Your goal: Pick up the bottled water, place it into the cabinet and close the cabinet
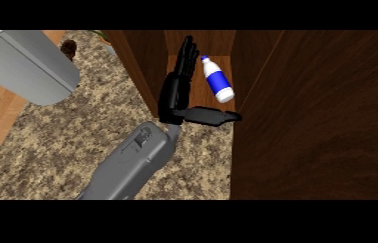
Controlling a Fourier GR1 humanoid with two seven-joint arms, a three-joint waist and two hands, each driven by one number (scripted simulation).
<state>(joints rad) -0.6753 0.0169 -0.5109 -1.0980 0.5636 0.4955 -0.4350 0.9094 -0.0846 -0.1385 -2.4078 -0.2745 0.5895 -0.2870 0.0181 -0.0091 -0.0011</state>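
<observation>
Dark wood cabinet (310, 112) stands open at the right of the speckled granite tabletop (81, 132). Inside it, on the lighter wooden shelf floor (214, 109), lies the bottled water (218, 79): white body, blue label, cap pointing far-left, base toward near-right. One hand (181, 82), black on a grey forearm (133, 164), reaches into the cabinet opening just left of the bottle. Which arm it belongs to can't be told from this view. Fingers straight and extended toward the far side, thumb (214, 117) spread out to the right, just near of the bottle's base. Hand is open wide and holds nothing; bottle lies free beside the fingers. Grey rounded appliance (33, 69) sits at far left on the tabletop.
</observation>
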